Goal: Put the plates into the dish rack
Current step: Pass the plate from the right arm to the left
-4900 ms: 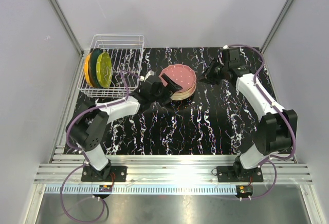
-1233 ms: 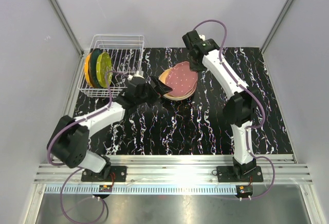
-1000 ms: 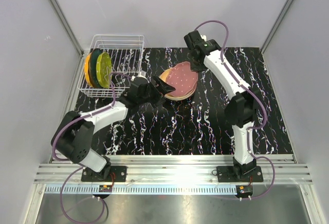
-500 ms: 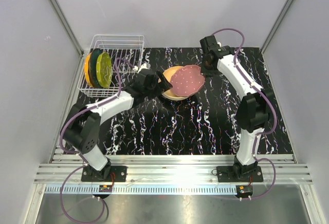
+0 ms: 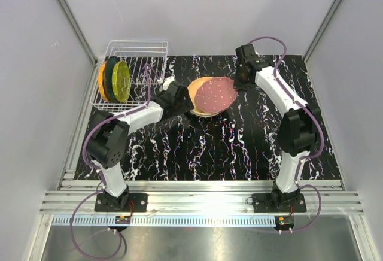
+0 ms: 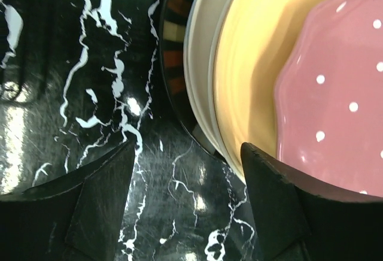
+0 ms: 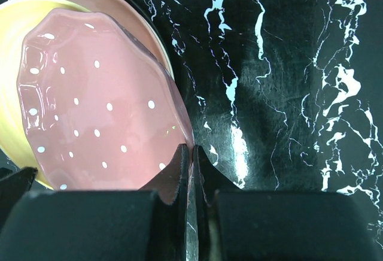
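Above the stack (image 6: 239,75), the right claw (image 7: 192,153) is pinching the pink plate (image 7: 96,105) by its rim while the left claw (image 6: 187,147) is gaping open.

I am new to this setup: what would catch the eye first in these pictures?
The pink dotted plate stands out first: the right gripper pinches its rim and holds it over the stack of plates at the middle of the black marbled mat. The left gripper is open at the stack's left edge, and three coloured plates stand upright in the dish rack at the far left.
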